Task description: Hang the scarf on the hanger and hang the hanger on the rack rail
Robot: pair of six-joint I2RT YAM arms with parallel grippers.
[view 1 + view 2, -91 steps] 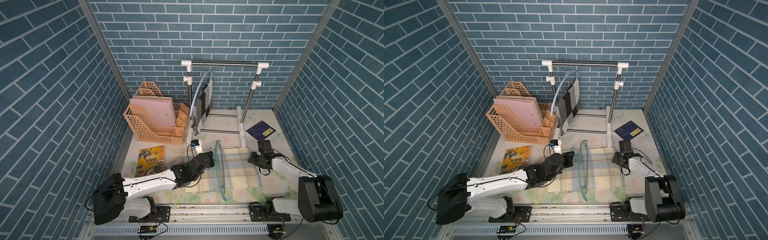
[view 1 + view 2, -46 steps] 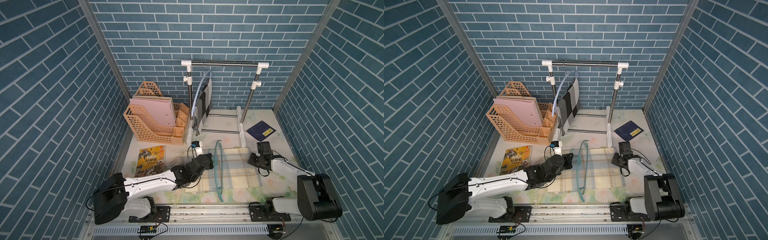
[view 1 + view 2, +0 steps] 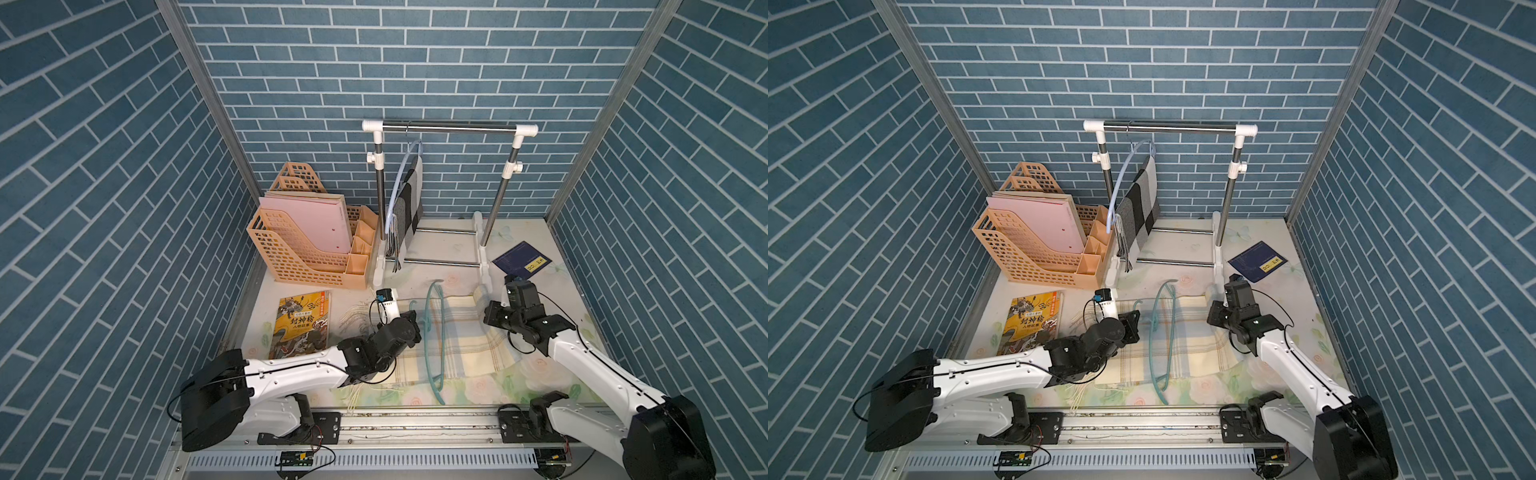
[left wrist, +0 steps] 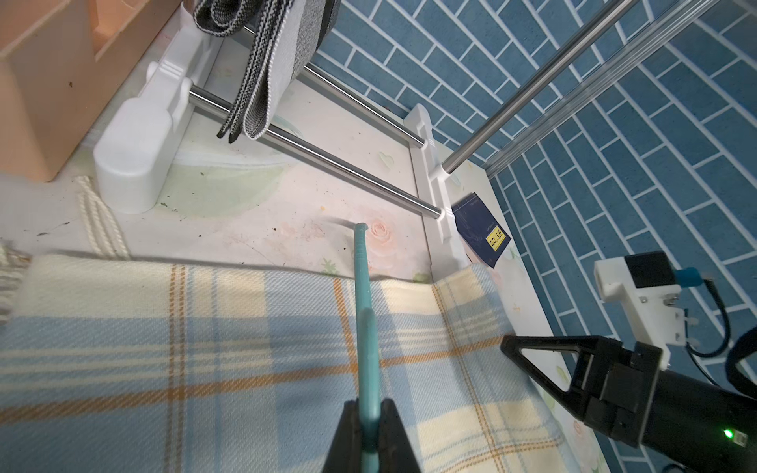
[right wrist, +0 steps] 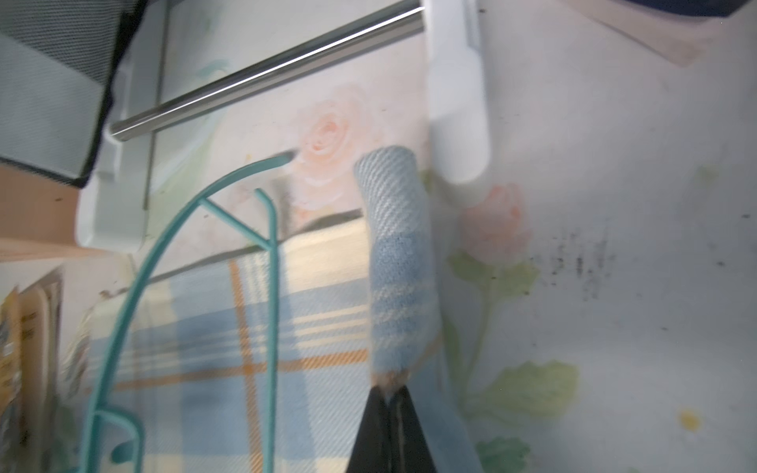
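A cream, blue and orange plaid scarf [image 3: 461, 345] [image 3: 1192, 345] lies flat on the table in both top views. A teal hanger [image 3: 443, 332] [image 3: 1171, 336] stands on edge over it. My left gripper [image 4: 370, 405] is shut on the hanger [image 4: 364, 311] near its hook, at the scarf's left part [image 3: 415, 326]. My right gripper [image 5: 389, 391] is shut on a pinched fold of the scarf [image 5: 393, 254] at its right edge [image 3: 488, 320], beside the hanger [image 5: 272, 286].
A clothes rack [image 3: 449, 129] at the back carries a grey checked scarf [image 3: 409, 199] on a pale blue hanger. An orange file organizer [image 3: 307, 249] stands back left. A yellow book [image 3: 301, 328] lies left, a dark blue booklet [image 3: 521, 259] right, by the rack's foot.
My right gripper has shut on the scarf's right edge and raised a fold there. The left gripper keeps its hold on the hanger, which has shifted slightly left.
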